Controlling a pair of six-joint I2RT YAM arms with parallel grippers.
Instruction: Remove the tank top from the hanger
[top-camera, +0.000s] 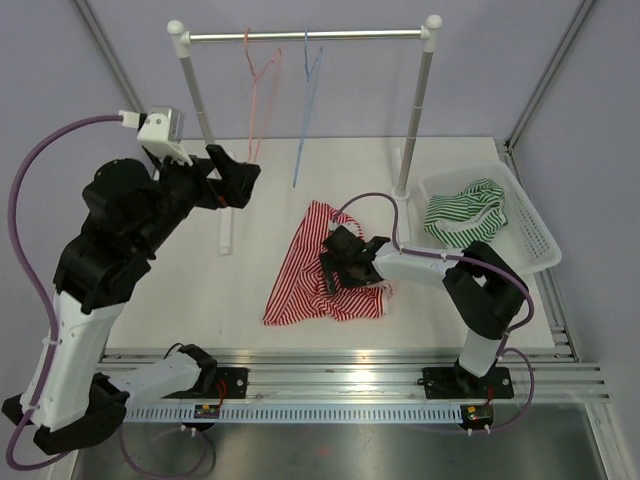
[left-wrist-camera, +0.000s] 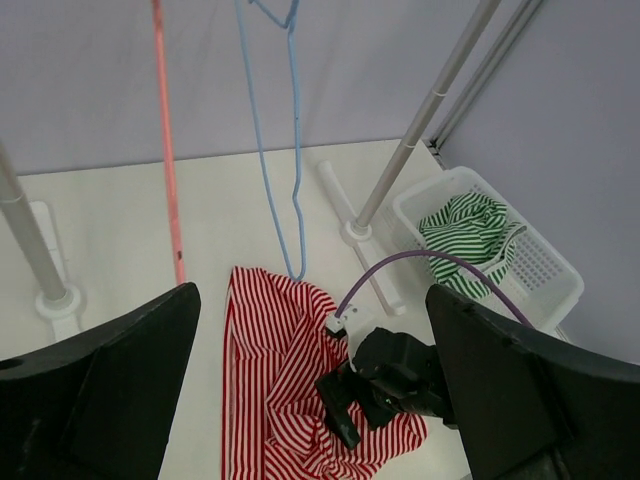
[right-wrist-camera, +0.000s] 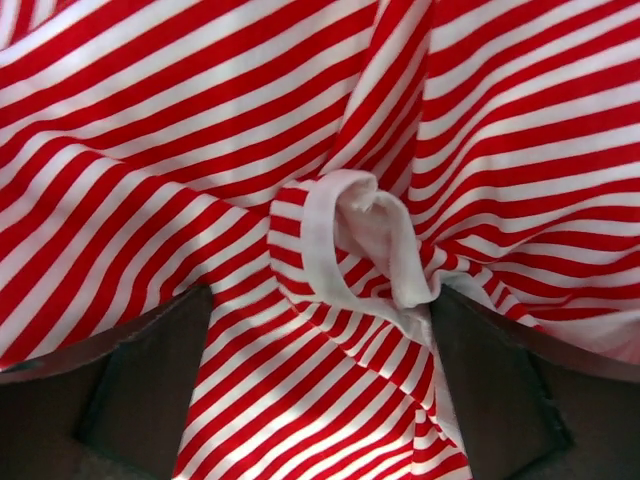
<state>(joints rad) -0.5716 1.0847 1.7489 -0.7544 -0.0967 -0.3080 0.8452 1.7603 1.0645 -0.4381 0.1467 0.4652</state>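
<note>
Raised high over the left side of the desk (top-camera: 200, 290), the left arm holds its left gripper (top-camera: 238, 180) in the air near the left post of the clothes rack (top-camera: 300, 36). In the left wrist view its dark fingers (left-wrist-camera: 120, 380) stand wide apart with nothing between them, looking down toward the middle of the desk. A red-and-white striped tank top (top-camera: 300, 285) lies crumpled on the desk, roughly midway between the left and right edges and closer to the near edge than to the far one. It is off the rack and lies apart from both hangers. The right arm reaches in low from the right, and the right gripper (top-camera: 335, 262) presses down on the right half of the tank top. In the right wrist view its fingers (right-wrist-camera: 130, 400) are spread wide, with a puckered fold of striped cloth and a white hem bunched between them. The jaws are not closed on the cloth. Along the far edge, a pink hanger (top-camera: 258, 90) and a blue hanger (top-camera: 310, 80) hang side by side from the rack's rail, the pink one to the left. A white basket (top-camera: 535, 235) sits at the right edge of the desk near the far right corner, holding a green-and-white striped garment (top-camera: 465, 210).
</note>
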